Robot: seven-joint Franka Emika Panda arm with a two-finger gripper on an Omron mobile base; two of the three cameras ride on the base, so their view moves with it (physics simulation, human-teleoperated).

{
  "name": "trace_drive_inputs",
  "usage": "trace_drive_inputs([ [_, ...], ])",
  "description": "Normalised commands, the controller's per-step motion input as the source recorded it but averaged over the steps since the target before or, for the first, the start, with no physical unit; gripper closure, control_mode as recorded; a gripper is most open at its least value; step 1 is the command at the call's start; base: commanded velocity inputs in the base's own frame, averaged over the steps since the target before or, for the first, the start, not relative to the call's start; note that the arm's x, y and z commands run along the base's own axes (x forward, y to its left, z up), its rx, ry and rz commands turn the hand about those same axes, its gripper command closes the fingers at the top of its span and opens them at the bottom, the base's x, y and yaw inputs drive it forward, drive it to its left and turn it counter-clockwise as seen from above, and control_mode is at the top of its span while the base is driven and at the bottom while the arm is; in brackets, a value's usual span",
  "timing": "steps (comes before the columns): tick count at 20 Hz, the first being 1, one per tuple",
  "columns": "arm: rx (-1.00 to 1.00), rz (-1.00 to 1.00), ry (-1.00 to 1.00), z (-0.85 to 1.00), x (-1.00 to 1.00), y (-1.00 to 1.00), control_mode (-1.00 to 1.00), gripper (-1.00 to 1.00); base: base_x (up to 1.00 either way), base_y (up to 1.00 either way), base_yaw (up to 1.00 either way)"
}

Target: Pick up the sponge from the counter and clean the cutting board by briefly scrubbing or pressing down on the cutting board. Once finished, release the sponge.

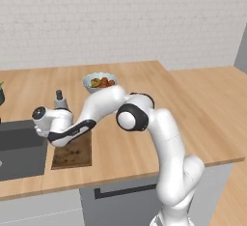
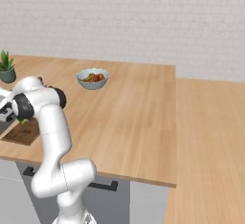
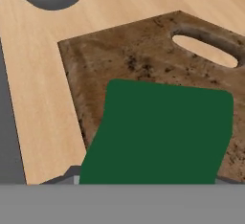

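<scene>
Tool (image 3: 146, 182) pinching sponge (image 3: 160, 132) over cutting board (image 3: 139, 50), nr sink edge.

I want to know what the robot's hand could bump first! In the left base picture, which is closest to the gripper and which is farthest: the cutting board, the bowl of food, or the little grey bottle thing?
1. Cutting board: right below the gripper, by the sink.
2. Small grey bottle-like thing: just behind the hand.
3. Bowl of food: farther back on the counter, to the right.
</scene>
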Motion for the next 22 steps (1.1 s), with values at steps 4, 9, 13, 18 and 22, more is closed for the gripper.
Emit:
trace_drive_inputs([
  [4,0.0,0.0,0.0,-0.13,0.56,-0.67,-1.0,1.0,0.0,0.0,0.0],
  [9,0.0,0.0,-0.06,-0.39,0.51,-0.3,-1.0,1.0,0.0,0.0,0.0],
  [13,0.0,0.0,-0.15,-0.22,0.48,-0.29,-1.0,1.0,0.0,0.0,0.0],
  [18,0.0,0.0,-0.12,-0.28,0.55,-0.23,-1.0,1.0,0.0,0.0,0.0],
  [22,0.0,0.0,-0.03,-0.52,0.74,-0.34,-1.0,1.0,0.0,0.0,0.0],
])
